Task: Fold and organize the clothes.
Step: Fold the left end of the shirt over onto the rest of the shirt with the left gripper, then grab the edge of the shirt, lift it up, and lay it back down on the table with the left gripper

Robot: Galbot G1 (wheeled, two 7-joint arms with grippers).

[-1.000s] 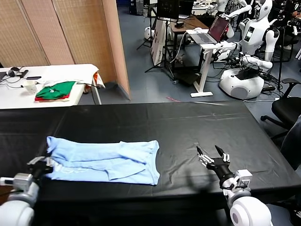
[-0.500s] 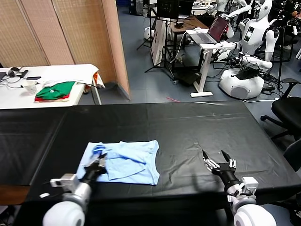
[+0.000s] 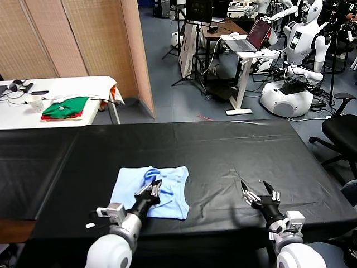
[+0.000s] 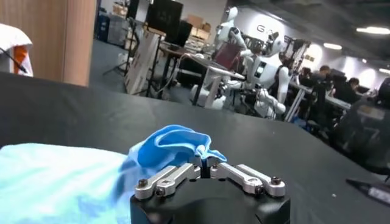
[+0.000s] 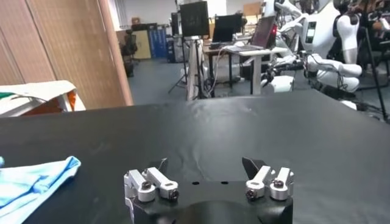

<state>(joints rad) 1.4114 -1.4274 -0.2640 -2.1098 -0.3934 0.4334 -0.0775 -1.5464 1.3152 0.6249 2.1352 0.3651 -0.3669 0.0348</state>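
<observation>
The pale sky-blue T-shirt (image 3: 167, 187) lies folded over on the black table (image 3: 234, 145), near its front edge, left of centre. My left gripper (image 3: 152, 188) is shut on a bunched fold of the shirt and holds it over the rest of the cloth. In the left wrist view the pinched blue fold (image 4: 173, 146) rises just beyond the closed fingers (image 4: 204, 167). My right gripper (image 3: 260, 195) is open and empty above the table's front right part, well to the right of the shirt. The right wrist view shows the shirt's edge (image 5: 36, 179) off to one side.
A white side table (image 3: 61, 89) at the back left carries folded green and red garments (image 3: 66, 107), a cup and small items. Wooden partitions stand behind it. Desks, a laptop, other robots and an office chair (image 3: 340, 131) fill the room beyond the table.
My left gripper has carried the shirt's left end to the right across the cloth, folding the shirt to about half its width. The right gripper has stayed nearly still.
</observation>
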